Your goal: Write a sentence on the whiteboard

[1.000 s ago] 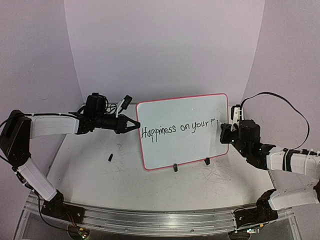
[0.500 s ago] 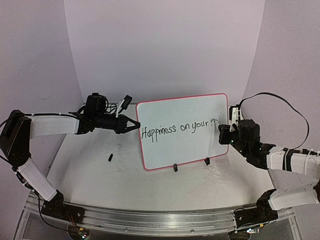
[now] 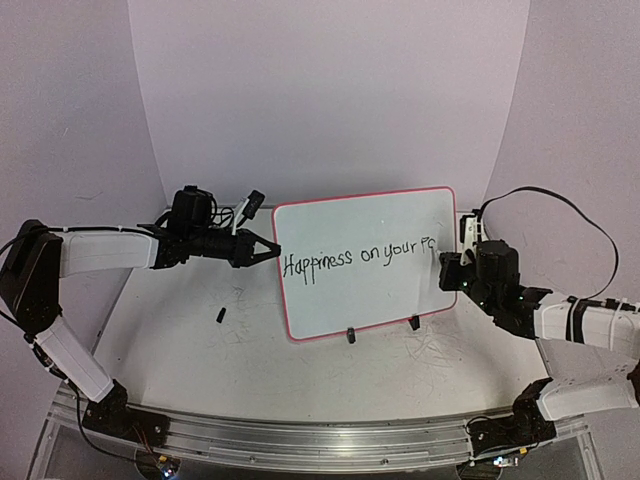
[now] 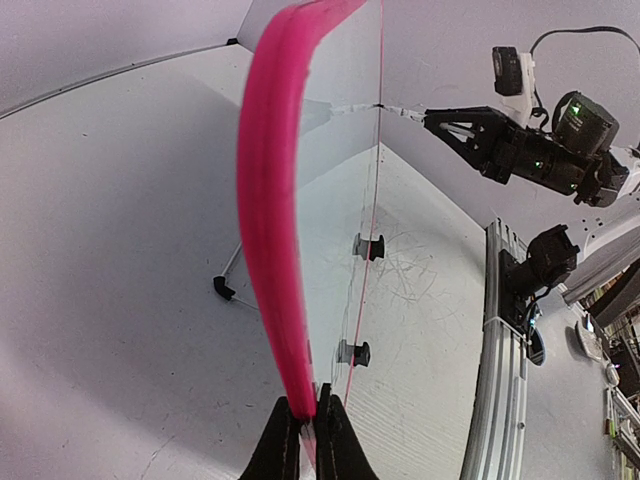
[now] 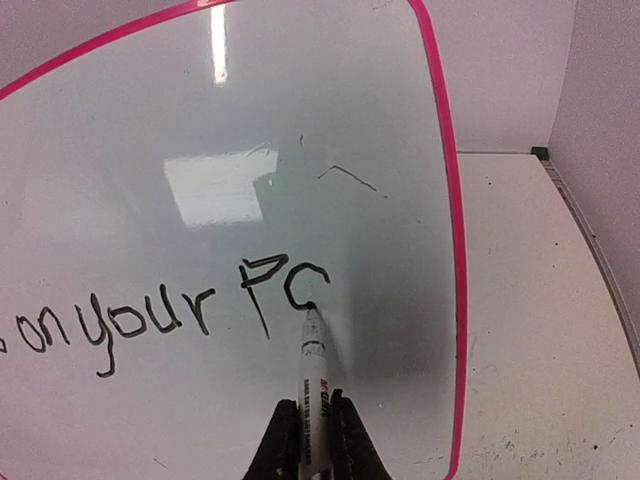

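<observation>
The whiteboard stands upright on two black clip feet at mid-table, its red rim all round. The sentence reads "Happiness on your PC"; its end shows in the right wrist view. My left gripper is shut on the board's left rim, seen edge-on between the jaws. My right gripper is shut on a white marker. The marker's tip touches the board at the bottom of the last letter "C".
A small black marker cap lies on the table left of the board. Faint grey scribbles mark the tabletop in front of it. The metal rail runs along the near edge. Flat white walls enclose the back.
</observation>
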